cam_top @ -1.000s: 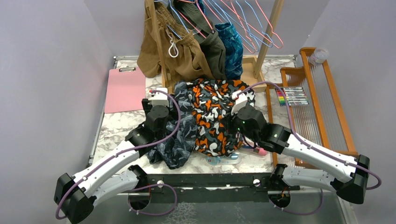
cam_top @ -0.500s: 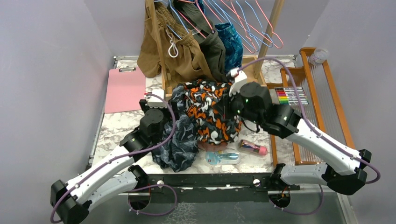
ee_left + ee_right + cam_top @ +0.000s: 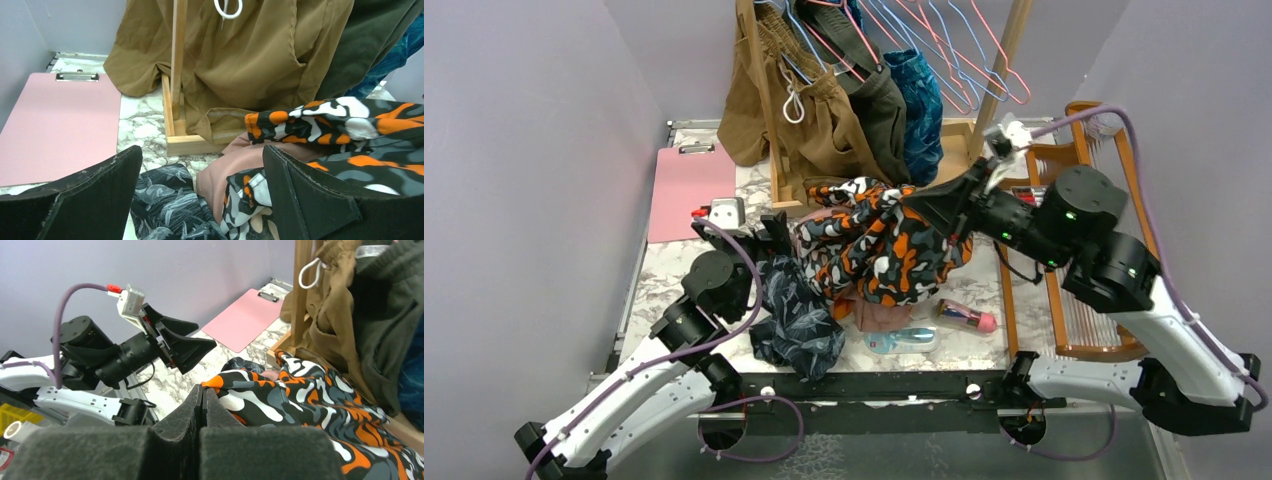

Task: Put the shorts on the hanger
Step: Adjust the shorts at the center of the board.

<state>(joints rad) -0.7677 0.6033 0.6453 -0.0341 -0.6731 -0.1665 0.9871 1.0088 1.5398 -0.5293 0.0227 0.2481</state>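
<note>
Toward one o'clock, right gripper (image 3: 916,203) clamps the limp, light shorts (image 3: 886,252) by an edge; left gripper (image 3: 202,156) gapes; waistband likely holds best.

Left pincer (image 3: 201,150) low, jaws wide apart. Right pincer (image 3: 202,388) high, jaws clamped together, arm extended.

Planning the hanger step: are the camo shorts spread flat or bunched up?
Bunched. The shorts hang in folds from the right gripper, shut on one edge, lower part draped over the pink shorts.
</note>
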